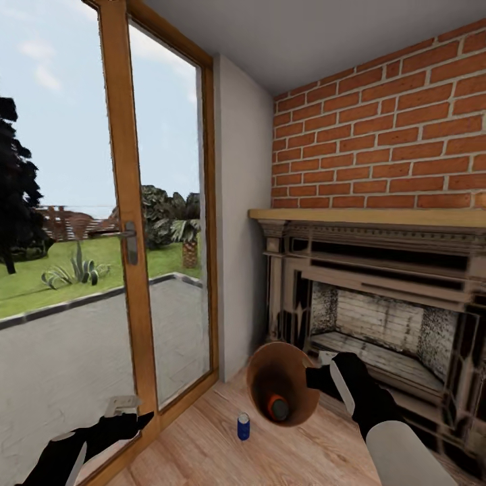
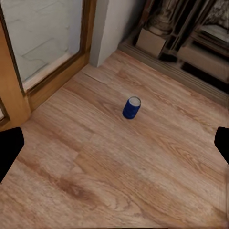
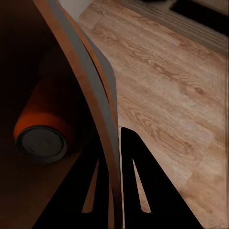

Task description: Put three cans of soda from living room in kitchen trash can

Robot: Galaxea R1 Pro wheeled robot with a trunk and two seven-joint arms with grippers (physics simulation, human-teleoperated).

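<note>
Still collecting in the living room. Left gripper [image 1: 125, 412] low by the glass door [image 1: 81, 223], jaws wide and empty. Blue can [image 1: 244, 426] upright on the floor [image 1: 202, 452]; needs reaching, closing around. Right gripper [image 1: 317, 374] clamped on the tilted tash can [image 1: 260, 378] rim, orange can [image 1: 278, 408] inside.
</note>
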